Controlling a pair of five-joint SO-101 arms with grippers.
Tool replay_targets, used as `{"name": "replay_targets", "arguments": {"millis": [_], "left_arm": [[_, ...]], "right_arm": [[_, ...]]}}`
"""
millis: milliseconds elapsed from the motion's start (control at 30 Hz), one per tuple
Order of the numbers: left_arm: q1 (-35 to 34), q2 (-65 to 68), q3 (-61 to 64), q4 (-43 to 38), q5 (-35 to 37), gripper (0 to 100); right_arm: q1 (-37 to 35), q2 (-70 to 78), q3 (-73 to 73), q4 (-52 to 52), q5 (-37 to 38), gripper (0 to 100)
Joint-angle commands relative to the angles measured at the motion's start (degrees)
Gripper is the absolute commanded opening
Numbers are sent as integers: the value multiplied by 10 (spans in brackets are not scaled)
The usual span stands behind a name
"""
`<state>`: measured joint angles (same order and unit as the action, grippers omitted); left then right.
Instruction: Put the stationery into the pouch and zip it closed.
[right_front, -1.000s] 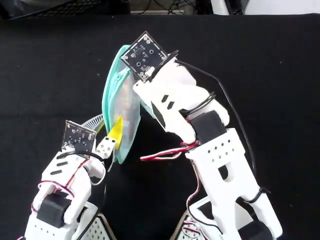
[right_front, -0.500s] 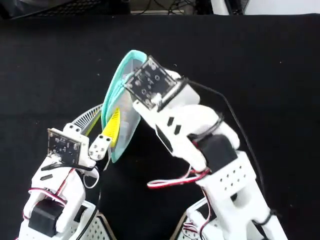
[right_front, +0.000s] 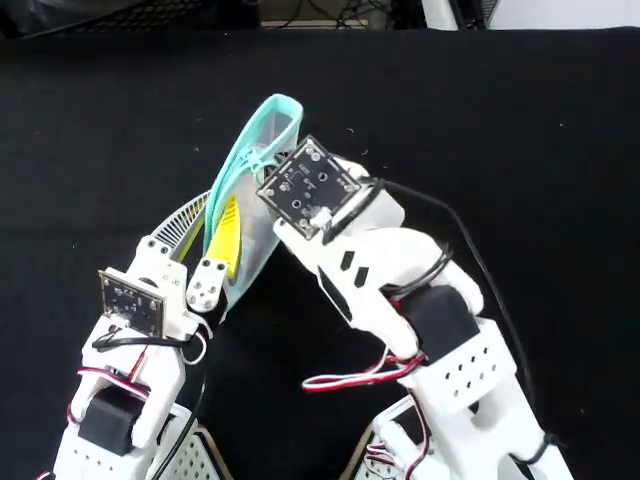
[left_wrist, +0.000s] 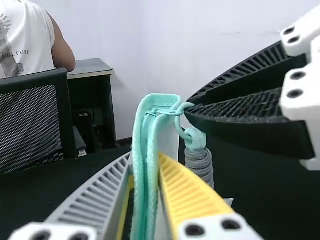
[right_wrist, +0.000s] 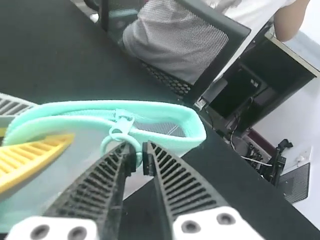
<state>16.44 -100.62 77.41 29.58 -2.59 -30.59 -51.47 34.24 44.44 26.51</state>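
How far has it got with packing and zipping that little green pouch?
Packing seems over, since both arms work on the held pouch, though its contents are hard to see. In hand: the left jaws clamp the pouch's edge while the right jaws pinch the zip pull. Left: drawing the zip shut; how much is open I cannot tell.

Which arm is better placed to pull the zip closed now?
Right. The right gripper pinches the zipper pull; the left gripper clamps the pouch, steadying it.
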Motion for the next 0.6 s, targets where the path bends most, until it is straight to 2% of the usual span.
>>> {"name": "replay_targets", "arguments": {"millis": [0,133,233,400,567], "left_arm": [[-5,-3,-4,-13,3,30],[-5,-3,-7,-3,4,30],[-5,-3,-12,28,5,30],[-5,-4,-31,76,6,30],[-5,-4,-29,86,6,30]], "right_arm": [[-5,-24,-3,-3,1,12],[-4,-34,-1,-9,0,12],[-1,-34,16,-54,4,12],[39,-29,63,-135,4,12],[80,-29,73,-147,4,12]]}}
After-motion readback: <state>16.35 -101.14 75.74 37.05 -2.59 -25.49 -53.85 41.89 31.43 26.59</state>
